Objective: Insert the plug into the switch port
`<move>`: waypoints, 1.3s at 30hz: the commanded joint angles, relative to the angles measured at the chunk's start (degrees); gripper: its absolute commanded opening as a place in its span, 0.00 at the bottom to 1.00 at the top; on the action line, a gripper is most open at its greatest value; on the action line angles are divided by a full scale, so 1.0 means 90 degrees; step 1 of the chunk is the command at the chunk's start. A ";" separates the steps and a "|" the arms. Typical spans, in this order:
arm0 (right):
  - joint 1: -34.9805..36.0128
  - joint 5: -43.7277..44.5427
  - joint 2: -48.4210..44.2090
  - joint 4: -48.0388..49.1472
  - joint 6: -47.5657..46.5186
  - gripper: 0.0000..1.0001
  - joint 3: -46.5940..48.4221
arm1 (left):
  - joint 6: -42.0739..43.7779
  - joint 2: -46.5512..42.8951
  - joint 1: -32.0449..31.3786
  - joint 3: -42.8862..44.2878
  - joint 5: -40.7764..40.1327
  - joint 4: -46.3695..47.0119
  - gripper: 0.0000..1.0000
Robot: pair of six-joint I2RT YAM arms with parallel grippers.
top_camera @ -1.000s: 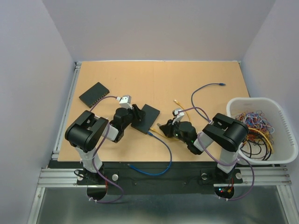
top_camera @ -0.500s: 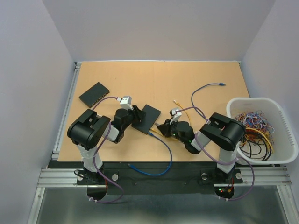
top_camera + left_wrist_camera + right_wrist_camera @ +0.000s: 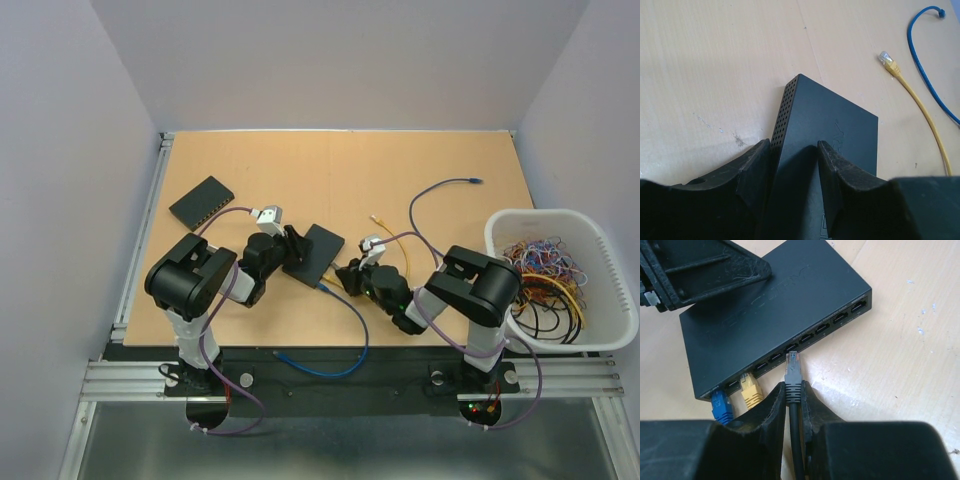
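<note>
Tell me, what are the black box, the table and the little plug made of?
Switch: probably painted metal or hard plastic, matte black, with punched vent holes on its side. Table: likely wood board, dull tan, scuffed. Plug: clear plastic tip, grey rubbery-looking sleeve.

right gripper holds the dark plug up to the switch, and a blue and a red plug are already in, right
Not quite. In the right wrist view the plug seated beside the blue plug is a yellow plug, not red. The right gripper does hold the dark plug up to the switch.
</note>
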 commanded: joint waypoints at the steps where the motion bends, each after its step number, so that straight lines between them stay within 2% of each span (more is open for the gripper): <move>1: 0.0102 0.0624 -0.0158 0.0315 -0.0160 0.00 0.0091 | 0.0080 0.0066 -0.0015 -0.0041 0.0222 0.0159 0.52; 20: 0.0404 0.0898 -0.0022 0.0540 -0.0491 0.00 0.0237 | 0.0167 0.0203 -0.0074 0.0105 0.0329 0.0071 0.52; 33: 0.0688 0.1844 0.0018 0.0823 -0.0834 0.01 0.0276 | 0.0246 0.0271 -0.0132 0.0232 0.0349 -0.0104 0.52; 39: 0.0688 0.1875 0.0183 0.0862 -0.0931 0.01 0.0383 | 0.0275 0.0301 -0.0133 0.0262 0.0378 -0.0124 0.52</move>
